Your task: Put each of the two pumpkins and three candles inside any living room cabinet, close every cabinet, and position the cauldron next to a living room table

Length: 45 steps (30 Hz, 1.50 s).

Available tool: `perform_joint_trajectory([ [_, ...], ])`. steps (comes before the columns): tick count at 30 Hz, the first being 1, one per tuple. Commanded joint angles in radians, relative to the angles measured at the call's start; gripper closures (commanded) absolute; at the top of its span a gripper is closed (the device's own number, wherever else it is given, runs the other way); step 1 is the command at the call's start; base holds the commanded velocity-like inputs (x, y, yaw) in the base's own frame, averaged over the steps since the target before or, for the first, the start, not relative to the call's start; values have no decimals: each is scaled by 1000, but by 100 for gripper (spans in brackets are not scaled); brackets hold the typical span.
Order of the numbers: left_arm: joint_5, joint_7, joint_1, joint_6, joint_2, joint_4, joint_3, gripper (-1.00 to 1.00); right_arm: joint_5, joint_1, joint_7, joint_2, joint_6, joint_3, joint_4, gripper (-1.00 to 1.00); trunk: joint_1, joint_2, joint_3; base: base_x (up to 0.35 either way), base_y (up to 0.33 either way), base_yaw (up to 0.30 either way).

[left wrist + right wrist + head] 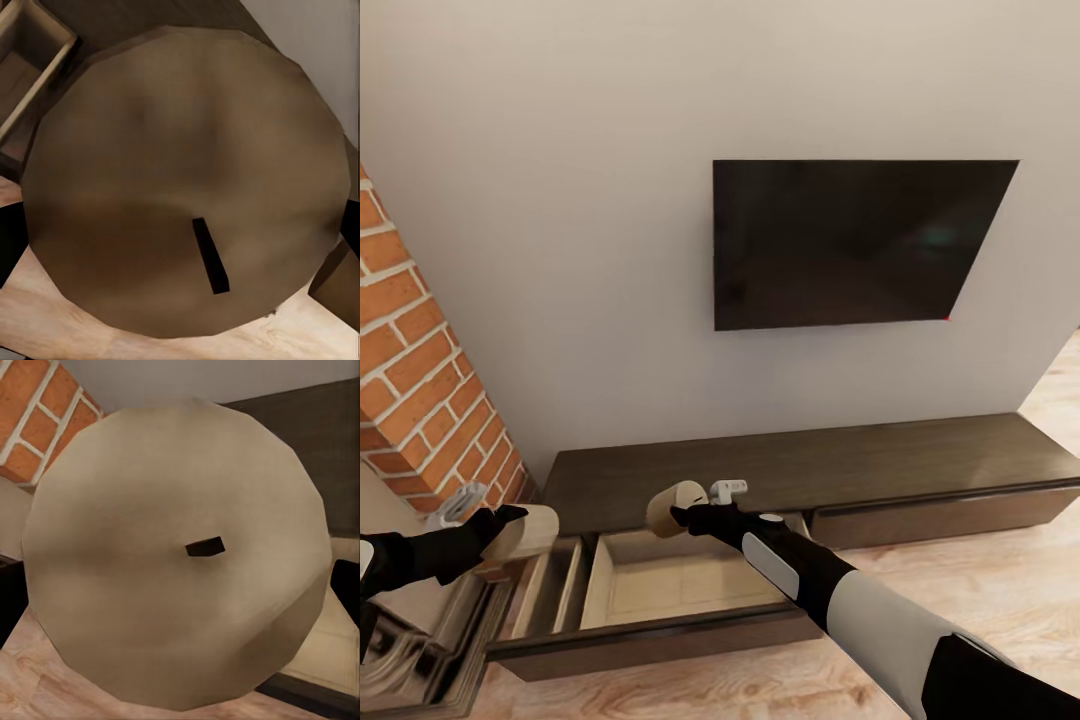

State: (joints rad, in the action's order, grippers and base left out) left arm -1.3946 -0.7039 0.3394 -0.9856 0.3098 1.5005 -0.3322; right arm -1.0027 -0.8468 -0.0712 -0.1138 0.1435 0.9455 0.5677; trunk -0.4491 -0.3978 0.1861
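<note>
Around us: a dark TV [855, 243] on the pale wall, a brick column [420, 385] at left, wood floor [1020, 590] at right. The long low cabinet [800, 465] runs under the TV.

One drawer of the cabinet is pulled out. The wide drawer [680, 585] shows a pale bare bottom where we can see it; the right arm crosses over its right part. The narrow space [550, 590] beside it is seen edge-on and we cannot tell what it holds.

The right gripper [685, 515] pinches a candle [673, 506], tilted, above the back edge of the wide drawer. In the right wrist view that candle's flat top [180, 555] with its wick fills the space between the fingers. The left gripper [500, 520] clamps a second candle [530, 530], lying sideways above the left end of the cabinet, near the brick. In the left wrist view its round face [187, 180] blocks most of the frame, with a drawer corner [34, 67] behind.

Lower left in the head view some grey shapes [410, 640] are cut off; we can't make them out.
</note>
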Motion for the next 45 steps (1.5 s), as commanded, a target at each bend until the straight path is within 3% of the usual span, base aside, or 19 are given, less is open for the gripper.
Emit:
perform_joint_trajectory([
  [1, -11, -11, 1, -2, 0, 1, -1, 100, -7, -2, -1, 0, 0, 2, 1, 100, -1, -2, 2, 144, -185, 0],
  [30, -10, -13, 1, -2, -1, 2, 8, 100, -10, -2, 8, 0, 4, 2, -8, 100, -1, -2, 2, 54, -72, 0],
  [32, -10, -18, 1, -1, -1, -7, 25, 100, -14, -2, 65, -1, 26, 2, -12, 100, -1, -2, 2, 17, -19, 0],
  [35, -3, -45, 10, 3, -1, -109, 98, 100, -20, -2, 218, -11, 92, 1, -4, 100, -1, -2, 2, 4, -5, 0],
  [37, 31, -51, 13, 6, -2, -145, 121, 100, -20, -1, 252, -28, 109, 1, -3, 100, -1, -2, 2, 1, -1, 0],
  [38, 82, -50, 15, 10, -7, -164, 133, 100, -21, 0, 274, -39, 115, 1, -3, 100, -1, -2, 2, 0, 0, 0],
  [41, 187, -44, 19, 19, -28, -207, 158, 100, -22, 0, 332, -48, 120, 1, -4, 100, -1, -2, 2, 0, 0, 0],
  [45, 244, -41, 39, 23, -64, -246, 176, 100, -22, 0, 378, -53, 141, 1, -4, 100, -1, -2, 2, 0, 0, 0],
])
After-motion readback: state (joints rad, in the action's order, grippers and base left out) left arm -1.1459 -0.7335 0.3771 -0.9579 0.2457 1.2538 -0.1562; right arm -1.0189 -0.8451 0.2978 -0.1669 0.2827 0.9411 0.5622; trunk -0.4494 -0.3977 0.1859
